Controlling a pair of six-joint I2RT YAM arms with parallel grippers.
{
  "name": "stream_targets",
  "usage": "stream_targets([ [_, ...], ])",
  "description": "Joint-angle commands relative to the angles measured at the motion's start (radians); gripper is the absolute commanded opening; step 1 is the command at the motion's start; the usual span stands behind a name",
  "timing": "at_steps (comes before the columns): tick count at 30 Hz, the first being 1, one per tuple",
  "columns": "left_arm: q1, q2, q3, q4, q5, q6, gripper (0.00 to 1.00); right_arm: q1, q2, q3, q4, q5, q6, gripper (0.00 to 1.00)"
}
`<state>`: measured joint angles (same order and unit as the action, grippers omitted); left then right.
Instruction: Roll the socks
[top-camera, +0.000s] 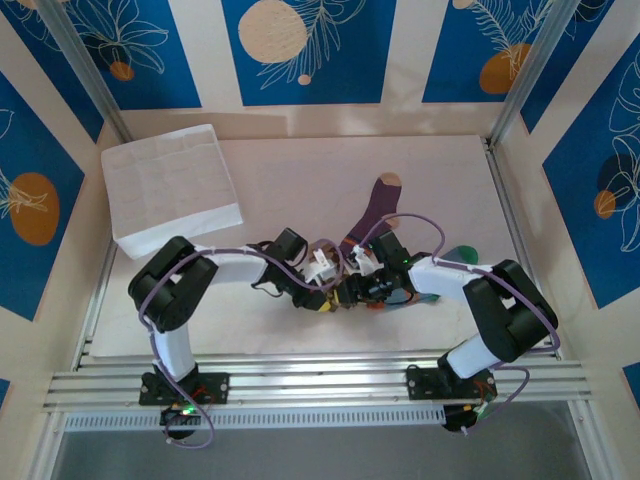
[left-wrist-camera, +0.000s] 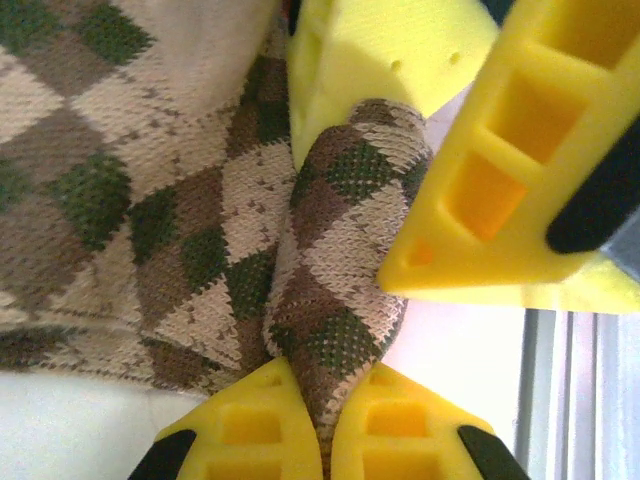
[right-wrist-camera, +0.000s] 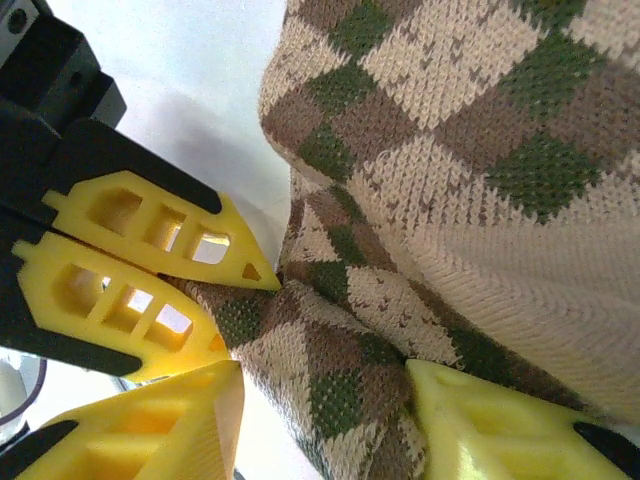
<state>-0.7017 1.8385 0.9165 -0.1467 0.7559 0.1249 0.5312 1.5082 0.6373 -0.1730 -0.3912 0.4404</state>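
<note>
Rolling diamond sock (left-wrist-camera: 100, 200): left tool (left-wrist-camera: 322, 400) pinched fold, right tool (right-wrist-camera: 325, 378) half-closed, around same sock; next likely needed another turn.

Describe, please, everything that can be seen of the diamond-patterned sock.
The diamond-patterned sock is knitted fabric, with beige, brown and dark green diamonds. It lies mostly flat on the pale table, with one part gathered into a thick raised fold. The left gripper is shut on that fold's end, and the right gripper is open around the same fold.
</note>
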Motion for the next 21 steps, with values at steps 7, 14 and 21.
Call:
stream_targets([
  [7,0.02,0.018,-0.018,-0.003,-0.042,-0.051,0.09,0.027,0.128,0.086,-0.148,0.13,0.049,0.15],
  [14,0.005,-0.213,-0.169,0.152,-0.107,0.115,0.24,0.028,0.225,0.141,-0.231,0.167,0.062,0.06],
  [21,-0.075,-0.461,-0.306,0.274,-0.315,0.4,0.3,0.038,0.251,0.171,-0.253,0.153,0.05,0.04],
])
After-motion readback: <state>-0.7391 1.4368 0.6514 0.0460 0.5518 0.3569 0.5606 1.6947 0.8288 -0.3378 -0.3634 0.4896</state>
